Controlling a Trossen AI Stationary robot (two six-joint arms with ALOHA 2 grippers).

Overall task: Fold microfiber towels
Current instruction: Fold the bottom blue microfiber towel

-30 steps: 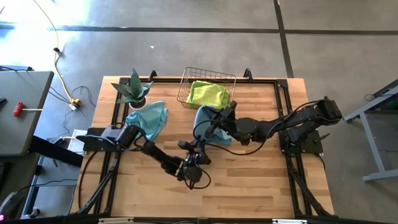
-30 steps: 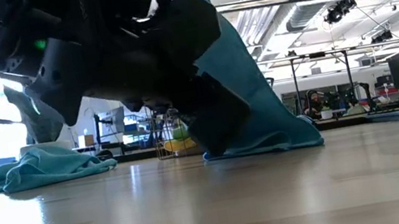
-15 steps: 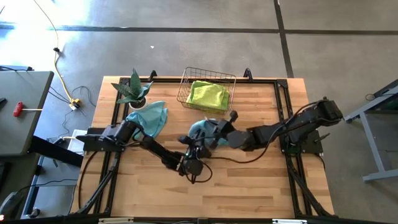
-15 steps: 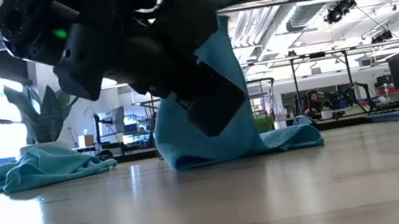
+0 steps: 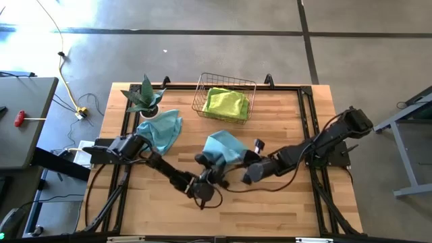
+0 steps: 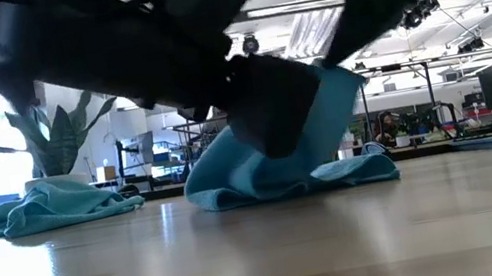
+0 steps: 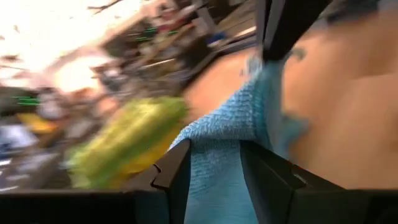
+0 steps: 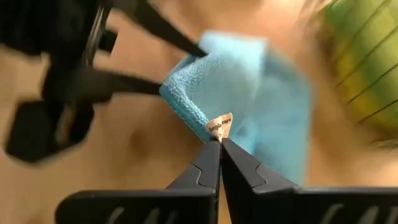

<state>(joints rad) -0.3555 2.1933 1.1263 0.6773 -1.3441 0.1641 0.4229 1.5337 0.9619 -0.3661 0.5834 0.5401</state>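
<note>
One teal towel (image 5: 223,147) bunched mid-table, another (image 5: 162,130) crumpled, lime towel (image 5: 225,103) basketed.

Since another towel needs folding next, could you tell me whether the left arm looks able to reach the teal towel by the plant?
Probably not yet: the left gripper is part open at the central teal towel. The crumpled teal towel by the plant lies uncovered beside that arm.

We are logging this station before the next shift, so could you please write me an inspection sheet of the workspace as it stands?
Surface: wooden table, bare wood at the front.
Job's things: teal towel bunched mid-table; second teal towel crumpled beside the plant; lime green towel in the wire basket.
Clutter: potted plant at the back left corner.
Grippers: left tool part open at the teal towel's edge; right tool shut on its corner by the label.
Cables: yellow cable on the floor, left of the table.
Surroundings: grey side table with a red-handled tool.
</note>
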